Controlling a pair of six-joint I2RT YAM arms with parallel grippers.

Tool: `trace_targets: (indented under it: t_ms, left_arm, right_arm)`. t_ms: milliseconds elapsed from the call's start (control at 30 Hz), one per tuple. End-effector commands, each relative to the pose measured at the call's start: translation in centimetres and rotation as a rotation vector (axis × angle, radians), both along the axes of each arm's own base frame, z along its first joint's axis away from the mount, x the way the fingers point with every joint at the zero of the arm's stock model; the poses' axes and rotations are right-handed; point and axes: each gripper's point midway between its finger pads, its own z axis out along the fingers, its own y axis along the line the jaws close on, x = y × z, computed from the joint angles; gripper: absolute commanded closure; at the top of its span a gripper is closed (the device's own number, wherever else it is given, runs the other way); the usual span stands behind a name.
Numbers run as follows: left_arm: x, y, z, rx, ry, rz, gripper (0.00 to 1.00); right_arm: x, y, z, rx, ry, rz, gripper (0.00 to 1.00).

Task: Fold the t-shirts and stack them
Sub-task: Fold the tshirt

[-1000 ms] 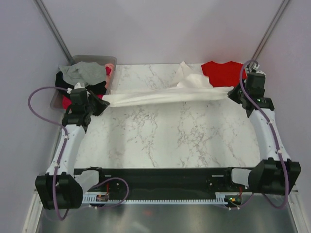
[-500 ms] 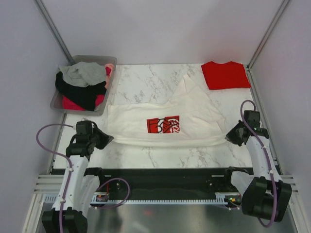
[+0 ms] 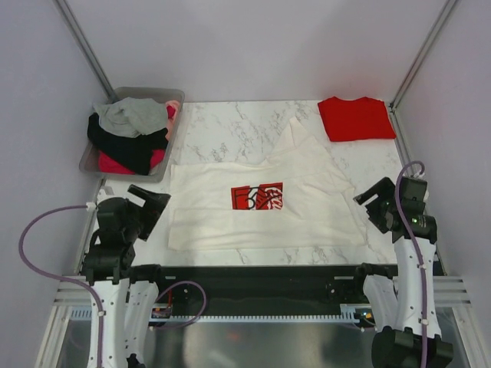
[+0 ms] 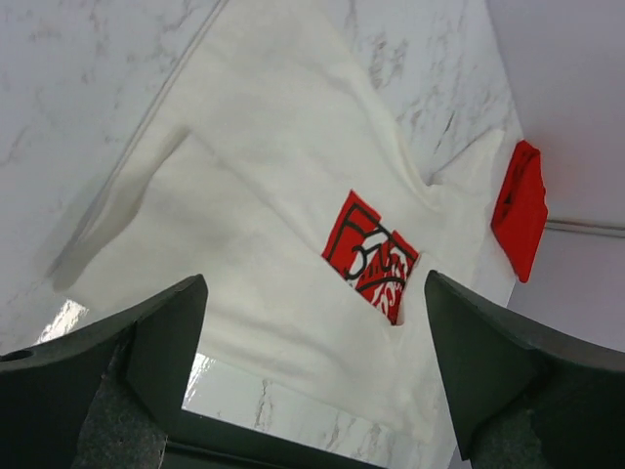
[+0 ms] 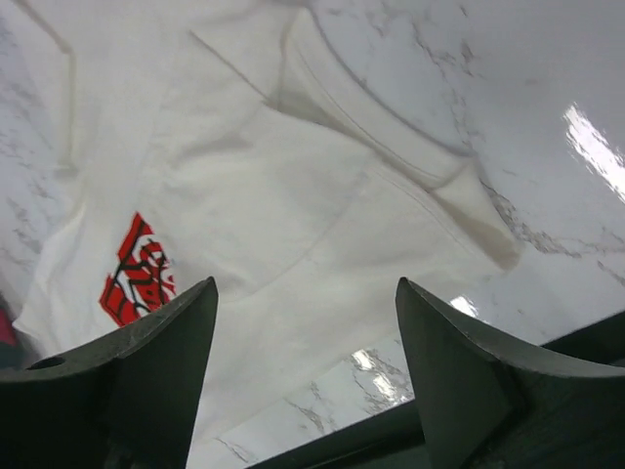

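The cream-white t-shirt (image 3: pixel 307 201) lies spread on the marble table (image 3: pixel 230 130), its red print (image 3: pixel 257 196) facing up and its near edge close to the table's front. One part tapers toward the back. The red t-shirt (image 3: pixel 356 118) lies folded at the back right corner. My left gripper (image 3: pixel 157 205) stands open just off the white shirt's left edge, holding nothing. My right gripper (image 3: pixel 370 208) stands open at the shirt's right edge, also holding nothing. The left wrist view shows the white shirt (image 4: pixel 244 186) and red shirt (image 4: pixel 518 210) beyond the open left gripper (image 4: pixel 314 293). The right wrist view shows the white shirt (image 5: pixel 293 195) beyond the open right gripper (image 5: pixel 305 293).
A grey bin (image 3: pixel 90 156) at the back left holds a heap of grey, black and pink clothes. Slanted frame rails (image 3: pixel 84 46) rise at both back corners. The black base bar (image 3: pixel 253 277) runs along the table's near edge.
Both arms drew the white shirt from the back toward the front edge and laid it flat. Both grippers then opened, let go of it and backed off slightly.
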Motion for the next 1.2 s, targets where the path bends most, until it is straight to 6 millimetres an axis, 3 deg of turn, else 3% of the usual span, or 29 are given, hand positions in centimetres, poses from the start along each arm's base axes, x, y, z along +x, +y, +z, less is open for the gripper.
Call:
trace_targets:
  t_ms: [0,33,100,133,167,200,233,267,300,333,367,400,433,467,500,533,567,600,633,667,733,767,800,833,900,933,967,1167]
  left_arm:
    - [0.5,2.1,5.6,0.194,-0.141,-0.007,0.0]
    - [0.9,2.1,5.5,0.221,-0.122,-0.034,0.0]
    - [1.2,2.3,5.1,0.29,-0.1,-0.091,0.0]
    - [1.4,2.4,4.4,0.3,-0.072,-0.102,0.0]
    - [1.5,2.4,3.9,0.308,-0.055,-0.113,0.0]
    - [1.5,1.9,3.0,0.307,-0.038,-0.158,0.0]
    - [1.8,1.8,2.9,0.316,-0.047,-0.176,0.0]
    - [1.9,1.7,2.7,0.327,-0.047,-0.189,0.0]
    - [2.0,1.8,2.8,0.337,-0.053,-0.197,0.0]
    - [2.3,1.5,3.3,0.34,-0.08,-0.217,0.0]
    - [2.6,1.3,3.5,0.345,-0.099,-0.226,0.0]
    - [2.8,1.3,3.8,0.379,-0.122,-0.258,0.0]
    - [3.0,1.5,4.0,0.409,-0.13,-0.269,0.0]
    - [3.1,1.9,4.2,0.426,-0.131,-0.248,0.0]
    - [3.3,2.1,4.2,0.445,-0.138,-0.251,0.0]
    - [3.4,2.0,4.3,0.45,-0.154,-0.262,0.0]
    - [3.5,1.8,4.2,0.446,-0.169,-0.267,0.0]
    - [3.5,1.3,4.3,0.435,-0.185,-0.29,0.0]
    - [3.4,1.2,4.3,0.432,-0.19,-0.293,0.0]
    - [3.4,1.2,4.4,0.433,-0.192,-0.295,0.0]
    - [3.3,1.3,4.4,0.44,-0.195,-0.287,0.0]
    - [3.3,1.4,4.5,0.441,-0.196,-0.28,0.0]
    - [3.3,1.4,4.5,0.442,-0.196,-0.28,0.01]
    - [3.3,1.4,4.4,0.441,-0.197,-0.279,0.01]
    - [3.2,1.3,4.6,0.44,-0.205,-0.281,0.01]
    - [3.2,1.3,4.7,0.44,-0.208,-0.282,0.01]
    - [3.1,1.3,4.7,0.44,-0.213,-0.281,0.01]
    - [3.2,1.4,4.4,0.439,-0.199,-0.276,0.01]
  right_arm:
    - [3.9,0.7,5.6,-0.01,-0.211,0.116,0.19]
    - [5.6,1.5,7.6,-0.004,-0.282,0.191,0.19]
    - [8.2,2.1,6.5,-0.001,-0.204,0.255,0.19]
    - [10.3,3.0,8.5,-0.047,-0.25,0.317,0.19]
    - [12.4,3.3,6.9,-0.045,-0.194,0.338,0.19]
    - [14.0,3.8,7.3,-0.05,-0.21,0.369,0.19]
    - [16.6,5.1,9.7,-0.071,-0.298,0.417,0.18]
    - [18.8,5.6,7.9,-0.071,-0.262,0.454,0.18]
    - [20.4,6.2,8.0,-0.082,-0.276,0.478,0.18]
    - [23.0,6.6,10.0,-0.107,-0.346,0.493,0.17]
    - [25.4,6.6,7.2,-0.098,-0.301,0.505,0.18]
    - [26.7,8.4,6.8,-0.077,-0.316,0.558,0.18]
    - [29.3,8.9,8.3,-0.079,-0.398,0.576,0.18]
    - [31.3,9.5,4.8,-0.044,-0.356,0.599,0.18]
    - [32.6,10.3,4.4,-0.021,-0.378,0.643,0.19]
    - [35.0,11.0,6.1,-0.042,-0.448,0.669,0.2]
    - [36.7,11.4,2.4,-0.035,-0.399,0.688,0.2]
    - [38.9,11.7,4.2,-0.075,-0.461,0.712,0.2]
    - [40.0,12.0,3.4,-0.077,-0.46,0.724,0.2]
    - [41.2,12.2,-0.3,-0.063,-0.413,0.728,0.2]
    - [44.1,12.0,-2.4,-0.08,-0.421,0.705,0.2]
    - [44.9,12.1,-3.1,-0.083,-0.426,0.705,0.2]
    - [46.3,12.3,-1.8,-0.096,-0.472,0.704,0.19]
    - [46.8,12.2,-5.1,-0.084,-0.435,0.699,0.18]
    - [47.7,12.5,-6.4,-0.073,-0.444,0.703,0.17]
    - [48.4,12.8,-5.8,-0.079,-0.48,0.712,0.17]
    - [48.5,12.9,-7.8,-0.075,-0.463,0.719,0.17]
    - [48.5,13.8,-10.7,-0.072,-0.456,0.751,0.2]
